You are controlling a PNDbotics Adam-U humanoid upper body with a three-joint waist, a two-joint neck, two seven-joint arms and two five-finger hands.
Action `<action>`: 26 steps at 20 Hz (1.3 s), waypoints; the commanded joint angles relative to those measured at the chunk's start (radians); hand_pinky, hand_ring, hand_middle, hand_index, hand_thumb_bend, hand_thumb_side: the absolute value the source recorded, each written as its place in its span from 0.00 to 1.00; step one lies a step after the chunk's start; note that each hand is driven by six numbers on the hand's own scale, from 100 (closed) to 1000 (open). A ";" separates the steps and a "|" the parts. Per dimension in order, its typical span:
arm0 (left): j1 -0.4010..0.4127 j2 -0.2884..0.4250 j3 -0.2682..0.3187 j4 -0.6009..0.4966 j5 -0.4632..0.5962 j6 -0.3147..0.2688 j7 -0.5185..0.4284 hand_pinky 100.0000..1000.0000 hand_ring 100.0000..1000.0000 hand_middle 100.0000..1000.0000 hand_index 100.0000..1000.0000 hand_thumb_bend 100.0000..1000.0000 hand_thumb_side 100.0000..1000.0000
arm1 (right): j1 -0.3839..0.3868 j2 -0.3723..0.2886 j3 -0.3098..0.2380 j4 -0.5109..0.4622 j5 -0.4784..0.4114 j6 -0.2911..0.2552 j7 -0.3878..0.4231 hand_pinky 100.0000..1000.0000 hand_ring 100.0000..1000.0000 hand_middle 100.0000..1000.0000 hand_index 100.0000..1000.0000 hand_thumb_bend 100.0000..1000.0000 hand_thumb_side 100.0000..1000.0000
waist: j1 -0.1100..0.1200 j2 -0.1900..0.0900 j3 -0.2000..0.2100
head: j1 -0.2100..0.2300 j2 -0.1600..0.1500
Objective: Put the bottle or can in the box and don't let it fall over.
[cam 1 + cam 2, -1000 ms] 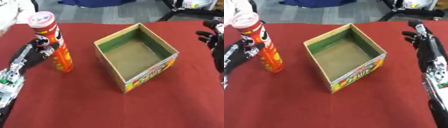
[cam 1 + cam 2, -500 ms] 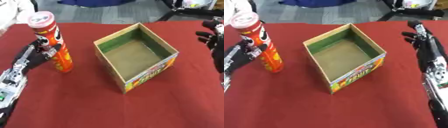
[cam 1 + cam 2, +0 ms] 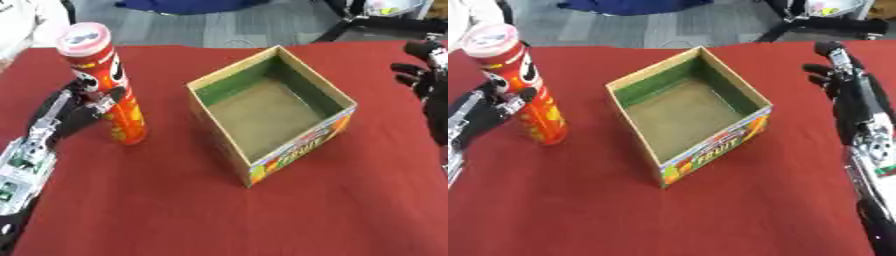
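1. Your can (image 3: 105, 85) is a tall, narrow red tube with a pale lid, standing upright on the red table (image 3: 175, 210), to the left of the open cardboard box (image 3: 271, 112) and apart from it.

2. Your left hand (image 3: 83, 107) sits against the can's left side at about mid-height, its dark fingers open at the body. I judge it is not yet gripping the can, though the far side of the hand is hidden.

3. Your right hand (image 3: 837, 67) hovers at the right edge, beyond the box, holding nothing, with its fingers slightly bent and relaxed.

4. Expect the can to be light and stiff, probably a thin-walled tube with a smooth printed skin that may slide in your fingers. It is far taller than it is wide, so it will tip easily.

5. Take hold around the middle of the body or a little above it, not at the lid, so that the can hangs straight when lifted.

6. The box walls look lower than the can is tall, so they will give little support. Set the base flat on the box floor, away from the walls, and release only once it stands on its own.
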 commanded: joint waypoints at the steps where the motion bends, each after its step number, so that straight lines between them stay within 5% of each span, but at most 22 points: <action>1: -0.024 0.013 0.010 -0.007 -0.004 -0.005 0.006 1.00 0.81 0.78 0.91 0.53 0.61 | -0.013 -0.013 -0.007 -0.007 -0.007 -0.001 0.004 0.89 0.82 0.91 0.87 0.00 0.90 | -0.002 -0.012 0.000 | 0.002 -0.017; 26: -0.064 -0.012 0.013 0.026 -0.005 -0.006 0.091 1.00 0.78 0.74 0.86 0.50 0.61 | -0.016 -0.010 -0.007 -0.005 -0.007 0.001 0.011 0.89 0.81 0.91 0.86 0.00 0.90 | -0.003 -0.007 -0.005 | 0.009 -0.027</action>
